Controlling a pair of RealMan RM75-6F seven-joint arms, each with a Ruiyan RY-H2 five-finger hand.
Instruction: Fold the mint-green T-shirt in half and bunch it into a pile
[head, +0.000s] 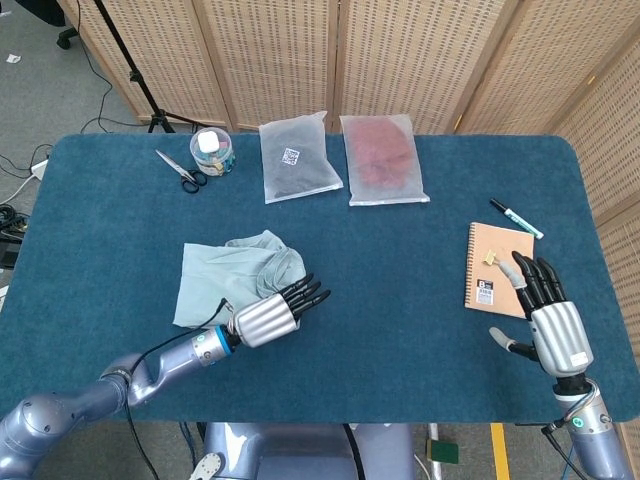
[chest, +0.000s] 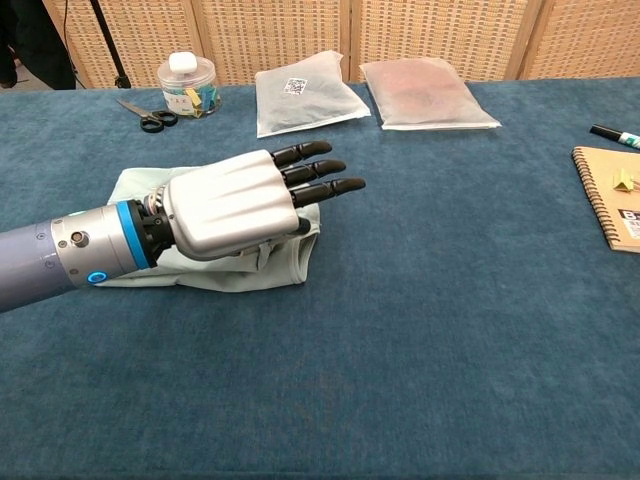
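Observation:
The mint-green T-shirt (head: 232, 272) lies crumpled in a loose folded heap on the blue table, left of centre. In the chest view part of the T-shirt (chest: 137, 184) shows behind my left forearm. My left hand (head: 276, 312) hangs flat over the heap's near right edge, fingers straight and slightly apart, pinching a bit of the shirt between thumb and index finger. In the chest view the left hand (chest: 250, 200) covers most of the cloth, so I cannot tell whether the palm touches it. My right hand (head: 549, 318) is open, fingers spread, at the table's near right corner beside a notebook; the chest view does not show it.
Scissors (head: 180, 169) and a lidded jar (head: 212, 152) sit at the back left. Two plastic garment bags (head: 298, 157) (head: 383, 158) lie at the back centre. A brown spiral notebook (head: 495, 262) and a pen (head: 516, 218) lie on the right.

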